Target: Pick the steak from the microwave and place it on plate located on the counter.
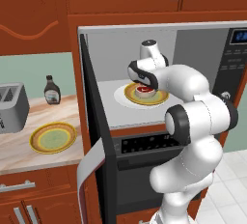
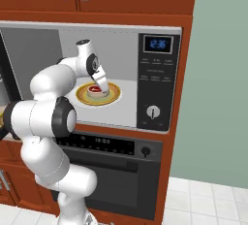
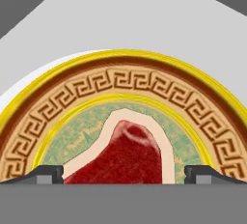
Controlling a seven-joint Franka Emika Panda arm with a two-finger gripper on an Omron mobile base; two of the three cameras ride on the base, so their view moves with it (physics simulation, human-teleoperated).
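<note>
The steak (image 3: 126, 155) lay at the middle of a patterned plate (image 3: 120, 80) ringed by a white disc, which sat on the microwave (image 2: 121, 110) floor toward its centre, well back from the front edge. The gripper (image 3: 123, 174) was held directly over the meat, pointed down at it, and its two finger tips (image 3: 46, 174) were seen spread wide, one to either side of the red slab, with pale-green plate centre showing between the right tip and the fat edge; nothing was held. In the hand view the slab's long axis was judged to run away from the camera, roughly crosswise to the line joining the tips, so the closing stroke would be taken across the narrower width. How far above the meat the tips stood could not be told for certain. The target plate (image 1: 53, 137) was set on the counter (image 1: 34, 158) near its front edge, to the left of the open microwave door (image 1: 94, 141), just beside a toaster (image 1: 12, 107) and near a dark bottle (image 1: 51, 91).
</note>
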